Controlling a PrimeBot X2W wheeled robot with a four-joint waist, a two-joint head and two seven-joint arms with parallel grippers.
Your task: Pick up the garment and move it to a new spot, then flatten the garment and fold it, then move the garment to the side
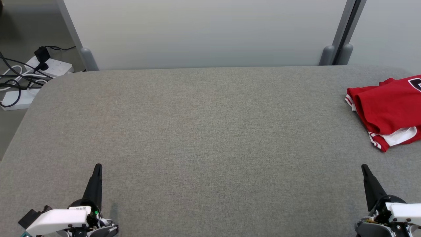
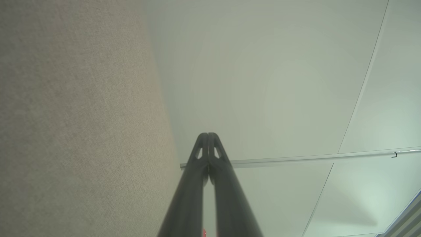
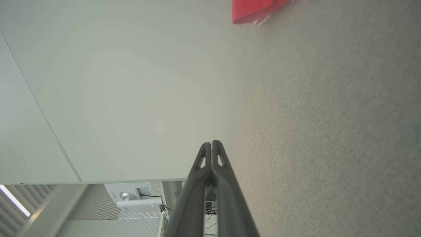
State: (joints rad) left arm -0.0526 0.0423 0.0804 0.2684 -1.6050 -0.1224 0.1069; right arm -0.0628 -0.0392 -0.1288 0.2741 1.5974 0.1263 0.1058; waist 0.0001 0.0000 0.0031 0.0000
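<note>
Grippers first: left gripper (image 1: pixel 97 169) and right gripper (image 1: pixel 364 168) are both pinched fully shut with nothing between the fingers. They sit low at the near corners, well apart from the cloth.

Progress-wise, my read is that this could go either way. The red garment (image 1: pixel 388 108) lies as a compact layered bundle at the far right edge of the table (image 1: pixel 210 131), partly cut off by the head view's border. White trim and a white lining peek out at its lower end. That looks to me more like a rough fold set off to the side than a loose heap, so the pick-up, flatten, fold and move-aside steps may all be done. If it's actually the start, then everything is left to do. The pictures alone don't settle it. Either way, nobody is holding it right now and the middle of the table is bare gray fabric.

Head count, big to small:
- one table
- two pale partition panels (image 1: pixel 204 33) behind it, as far as I can make out
- one garment
- two grippers
- two white power strips (image 1: pixel 52 67) on the floor at the far left, with a tangle of dark cables (image 1: pixel 19 70) I can't count
- three small gray feet (image 1: pixel 88 57) under the partitions
</note>
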